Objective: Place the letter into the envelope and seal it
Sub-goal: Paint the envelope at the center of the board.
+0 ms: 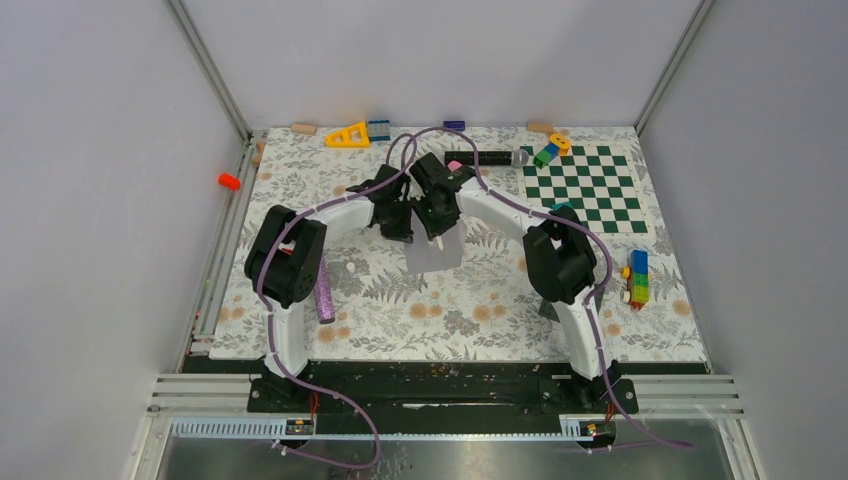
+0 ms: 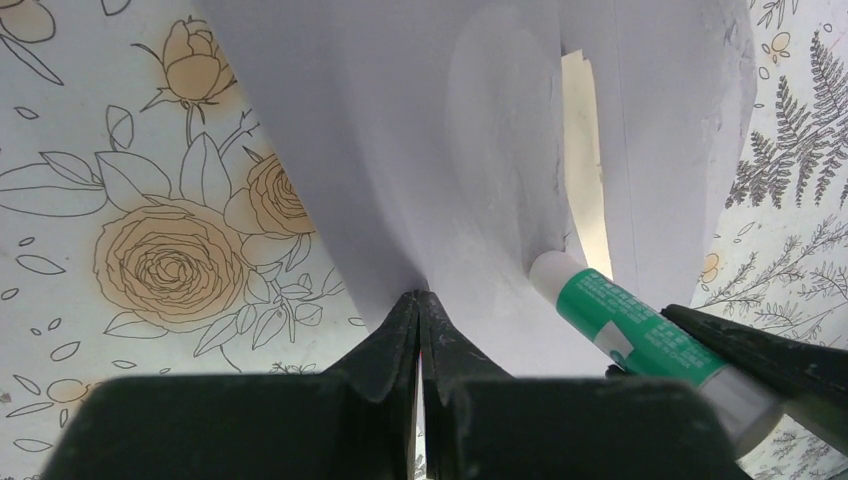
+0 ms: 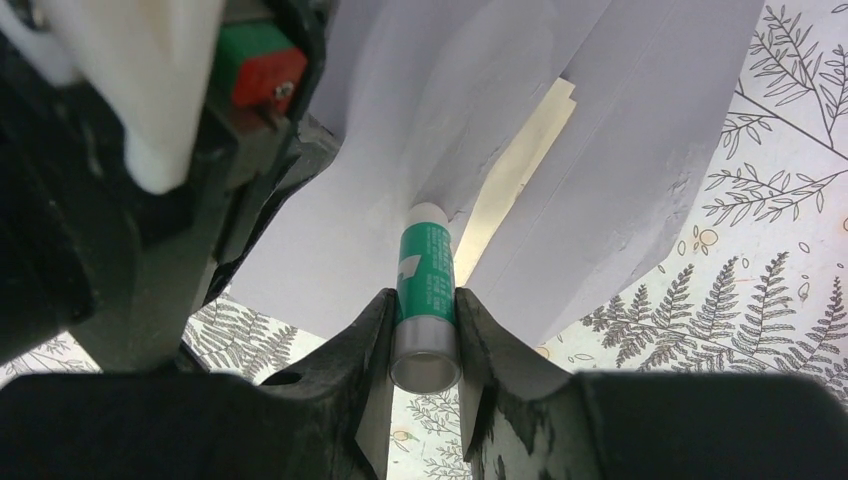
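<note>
The light grey envelope (image 1: 434,256) lies mid-table with its flap open. My left gripper (image 2: 420,297) is shut at the envelope's body. The tan letter (image 2: 585,150) shows as a narrow strip inside the envelope's mouth. My right gripper (image 3: 425,300) is shut on a green and white glue stick (image 3: 425,270). The stick's white tip touches the envelope's body at the edge of its mouth, beside the letter (image 3: 520,170). In the top view the left gripper (image 1: 403,228) and right gripper (image 1: 437,225) meet over the envelope.
A green-and-white checkerboard (image 1: 585,190) lies at the back right, with coloured bricks (image 1: 636,278) at the right edge. A glittery pink cylinder (image 1: 323,295) rests by the left arm. A yellow triangle (image 1: 348,135) and a black bar (image 1: 485,158) sit along the back.
</note>
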You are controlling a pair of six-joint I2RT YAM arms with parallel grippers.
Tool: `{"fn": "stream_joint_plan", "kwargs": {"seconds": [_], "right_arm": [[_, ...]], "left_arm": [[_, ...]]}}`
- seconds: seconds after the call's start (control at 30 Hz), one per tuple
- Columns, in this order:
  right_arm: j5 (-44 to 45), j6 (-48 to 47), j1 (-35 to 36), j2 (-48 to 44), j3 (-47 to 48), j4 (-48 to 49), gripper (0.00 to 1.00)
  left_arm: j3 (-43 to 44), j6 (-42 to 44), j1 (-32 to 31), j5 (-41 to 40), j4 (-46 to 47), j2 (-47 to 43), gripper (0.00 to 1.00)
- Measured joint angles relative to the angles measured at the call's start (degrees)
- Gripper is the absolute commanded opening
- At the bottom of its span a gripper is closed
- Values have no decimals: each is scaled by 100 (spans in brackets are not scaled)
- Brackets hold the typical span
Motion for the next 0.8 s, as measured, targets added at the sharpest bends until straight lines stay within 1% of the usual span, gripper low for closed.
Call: {"fn": "stream_joint_plan", "kwargs": {"seconds": [0.5, 0.63, 0.8], "right_arm": [[264, 247, 2, 155, 199, 59, 0], [258, 254, 2, 173, 201, 85, 0], [240, 275, 2, 173, 201, 127, 0]], "left_arm": [[0, -9, 0, 2, 31, 0, 0], [-144, -4, 144, 302, 205, -68, 2], [-411, -111, 356, 935, 424, -170, 5]]}}
